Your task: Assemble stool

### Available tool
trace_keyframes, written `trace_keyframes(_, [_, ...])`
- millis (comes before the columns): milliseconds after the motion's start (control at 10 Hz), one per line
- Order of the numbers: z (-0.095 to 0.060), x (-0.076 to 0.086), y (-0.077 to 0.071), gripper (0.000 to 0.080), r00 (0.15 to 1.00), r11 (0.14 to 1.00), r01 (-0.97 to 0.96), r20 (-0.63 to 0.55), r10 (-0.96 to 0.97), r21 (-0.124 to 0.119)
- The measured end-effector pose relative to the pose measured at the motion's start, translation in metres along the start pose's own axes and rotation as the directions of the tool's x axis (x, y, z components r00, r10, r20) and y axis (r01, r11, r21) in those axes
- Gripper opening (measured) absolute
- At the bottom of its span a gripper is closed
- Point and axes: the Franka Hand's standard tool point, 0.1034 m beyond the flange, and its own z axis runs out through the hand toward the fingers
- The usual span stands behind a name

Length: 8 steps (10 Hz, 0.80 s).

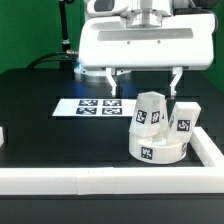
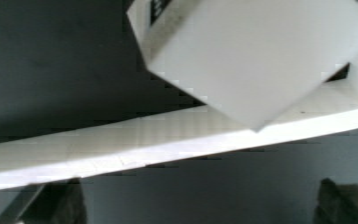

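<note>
- Seat disc [image 1: 156, 148] near the rail [image 1: 120, 178], at about four o'clock on the table [image 1: 40, 110], legs [image 1: 150, 110] standing in it.
- Claw [image 1: 146, 77] spread wide, empty, above at twelve o'clock.
- Risk: descending off-centre, knocking a loosely seated leg over.

Your exterior view sits low in front of the table [image 1: 40, 120], facing the arm, mid-range; the wrist view looks down past the fingertips [image 2: 44, 205], very close, slightly blurred; both share the white rail [image 1: 215, 150] [image 2: 140, 145] and a stool leg [image 1: 185, 118] [image 2: 247, 55].
</note>
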Motion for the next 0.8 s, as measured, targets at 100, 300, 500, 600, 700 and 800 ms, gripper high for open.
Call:
trace_keyframes(100, [0.0, 0.0, 0.0, 0.0649, 1.0, 1.0, -0.001, 0.0, 0.001, 0.0])
trace_keyframes(300, [0.001, -0.003, 0.003, 0.0649, 0.999, 0.999, -0.044, 0.019, 0.044, -0.001])
trace_keyframes(500, [-0.002, -0.003, 0.007, 0.0649, 0.995, 0.995, -0.095, 0.044, 0.095, -0.001])
trace_keyframes(600, [0.001, -0.008, 0.006, 0.0649, 0.991, 0.995, -0.097, 0.092, 0.096, 0.002])
trace_keyframes(700, [0.001, -0.013, 0.004, 0.0649, 0.975, 0.994, -0.11, 0.198, 0.106, 0.011])
trace_keyframes(800, [0.0, -0.014, 0.004, 0.0649, 0.945, 0.993, -0.115, 0.31, 0.104, 0.017])
